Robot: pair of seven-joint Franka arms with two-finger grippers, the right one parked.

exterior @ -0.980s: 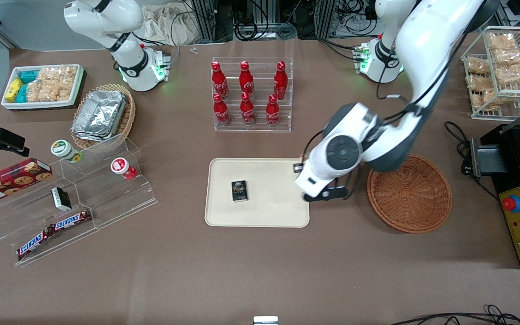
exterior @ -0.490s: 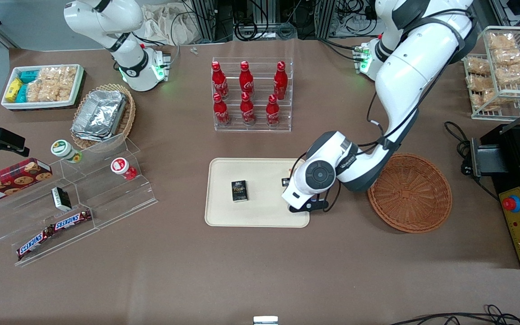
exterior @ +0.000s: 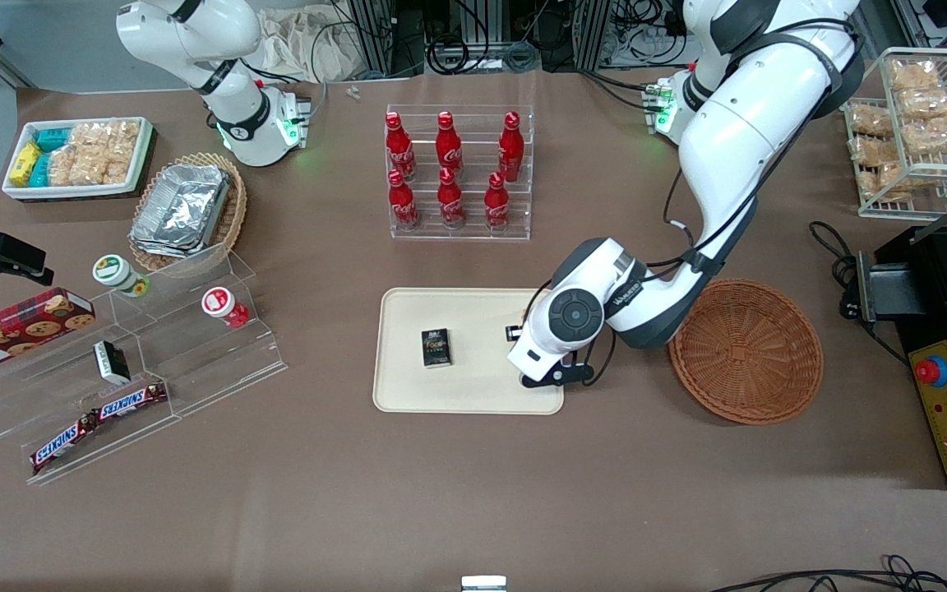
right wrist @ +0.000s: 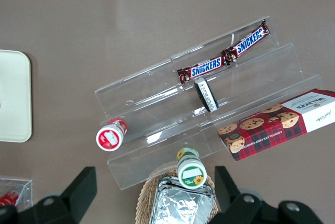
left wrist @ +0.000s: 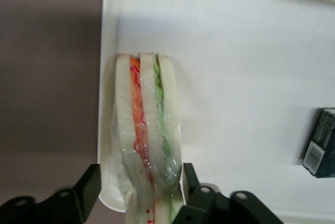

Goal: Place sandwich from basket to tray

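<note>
Brown table (exterior: pixel 457 493); cream tray (exterior: pixel 473 395). Gripper (left wrist: pixel 140 185) is releasing the sandwich (left wrist: pixel 146 145), apparently touching the tray's edge, long axis along it.

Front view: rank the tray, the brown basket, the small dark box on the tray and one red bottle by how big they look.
1. Tray
2. Basket, somewhat smaller
3. Red bottle and dark box: too alike to rank.
The end effector hangs over the tray's edge, releasing the sandwich.
</note>
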